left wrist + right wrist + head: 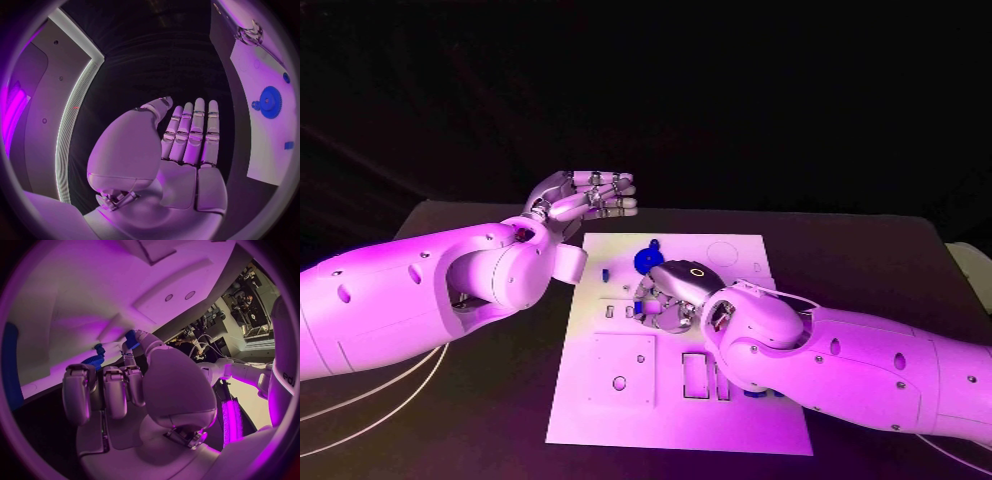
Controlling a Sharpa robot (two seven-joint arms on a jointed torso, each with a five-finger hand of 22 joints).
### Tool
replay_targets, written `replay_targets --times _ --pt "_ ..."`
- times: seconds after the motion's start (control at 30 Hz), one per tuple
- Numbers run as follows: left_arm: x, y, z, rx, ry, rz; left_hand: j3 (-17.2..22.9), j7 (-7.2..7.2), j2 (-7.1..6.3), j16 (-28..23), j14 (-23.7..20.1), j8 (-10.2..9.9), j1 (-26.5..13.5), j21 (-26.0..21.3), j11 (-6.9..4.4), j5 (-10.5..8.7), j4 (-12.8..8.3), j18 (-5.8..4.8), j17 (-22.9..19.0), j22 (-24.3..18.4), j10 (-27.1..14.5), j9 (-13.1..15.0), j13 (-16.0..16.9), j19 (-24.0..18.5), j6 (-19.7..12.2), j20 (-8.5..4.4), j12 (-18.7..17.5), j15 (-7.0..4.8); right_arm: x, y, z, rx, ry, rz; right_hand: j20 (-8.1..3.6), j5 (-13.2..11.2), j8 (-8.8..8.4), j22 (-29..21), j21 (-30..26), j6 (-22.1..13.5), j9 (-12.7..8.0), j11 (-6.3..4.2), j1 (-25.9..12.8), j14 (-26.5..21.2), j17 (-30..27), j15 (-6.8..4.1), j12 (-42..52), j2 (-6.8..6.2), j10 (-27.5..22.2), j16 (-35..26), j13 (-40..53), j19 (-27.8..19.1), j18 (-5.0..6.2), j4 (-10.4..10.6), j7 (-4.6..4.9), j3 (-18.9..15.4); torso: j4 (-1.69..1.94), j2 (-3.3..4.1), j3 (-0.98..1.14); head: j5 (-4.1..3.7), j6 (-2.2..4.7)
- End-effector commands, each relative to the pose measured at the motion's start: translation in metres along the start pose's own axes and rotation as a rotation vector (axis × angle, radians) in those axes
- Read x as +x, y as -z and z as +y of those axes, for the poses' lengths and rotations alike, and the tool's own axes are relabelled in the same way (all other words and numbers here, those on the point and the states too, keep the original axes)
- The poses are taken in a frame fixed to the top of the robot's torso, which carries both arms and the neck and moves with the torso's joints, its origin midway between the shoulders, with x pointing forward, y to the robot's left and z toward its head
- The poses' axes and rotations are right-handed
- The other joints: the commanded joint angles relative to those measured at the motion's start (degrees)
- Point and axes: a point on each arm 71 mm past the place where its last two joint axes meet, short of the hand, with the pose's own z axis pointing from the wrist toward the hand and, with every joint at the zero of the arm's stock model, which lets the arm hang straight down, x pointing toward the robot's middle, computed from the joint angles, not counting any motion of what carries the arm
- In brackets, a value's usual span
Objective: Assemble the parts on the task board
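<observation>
Head view inspection: the left robot hand [589,196] is raised above the counter [459,400] just off the task board's [675,400] far left corner, fingers stretched out, nothing held. At mid-board, the right robot hand [668,295] is held above the plate beside a blue gear [646,261]; whether a part is pinched cannot be told.

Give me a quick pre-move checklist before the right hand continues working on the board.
1. Right hand over the task board: ok.
2. Right hand's fingertips at a small blue part: ok; firm hold: cannot tell.
3. Left hand raised off the board, holding nothing: ok.
4. Blue gear seated on the board: cannot tell.
5. Target slot beneath the right hand: cannot tell, hidden.
</observation>
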Motion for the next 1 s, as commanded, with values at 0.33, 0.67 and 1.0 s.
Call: replay_targets --times 0.33,0.67,1.0 --pt "0.0021 0.0002 -0.0005 0.003 0.008 0.021 0.2 0.19 0.04 -0.2 -0.3 -0.2 0.5 -0.3 0.41 -0.15 0.0 0.62 0.1 -0.1 -0.1 -0.1 0.0 -0.2 0.0 0.00 -0.3 0.16 0.0035 0.0005 -0.0010 0.011 0.063 0.026 -0.23 -0.1 0.26 9.1 -0.2 0.5 0.1 -0.27 -0.3 6.0 14.6 -0.36 -0.1 0.40 1.3 0.1 9.5 1.3 -0.27 0.3 -0.01 -0.2 0.00 0.02 0.00 0.09 -0.23" --pt "0.0017 0.0002 -0.0005 0.002 0.007 0.020 0.2 0.19 0.04 -0.2 -0.3 -0.2 0.5 -0.3 0.41 -0.15 0.0 0.62 0.1 -0.1 -0.1 -0.1 0.0 -0.2 0.0 0.00 -0.3 0.16 0.0041 0.0007 -0.0020 0.019 0.070 0.035 -0.25 -0.3 0.25 9.0 -0.3 0.4 0.1 -0.24 -0.8 5.9 14.5 -0.34 -0.2 0.06 1.2 0.1 9.4 1.2 -0.24 0.4 0.05 -0.4 -0.02 -0.01 0.00 -0.04 -0.35" --pt "0.0015 0.0003 -0.0005 0.002 0.007 0.019 0.2 0.19 0.04 -0.2 -0.3 -0.2 0.5 -0.3 0.41 -0.15 0.0 0.62 0.1 -0.1 -0.1 -0.1 0.0 -0.2 0.0 0.00 -0.3 0.16 0.0037 0.0008 -0.0023 0.023 0.073 0.029 -0.13 -0.6 -0.26 8.7 -0.7 -0.8 -0.1 0.13 -2.1 5.9 14.2 -0.10 -0.9 -1.08 0.6 0.0 8.8 0.9 -0.14 0.8 0.50 -1.3 0.00 -0.01 0.00 -0.01 -0.38"
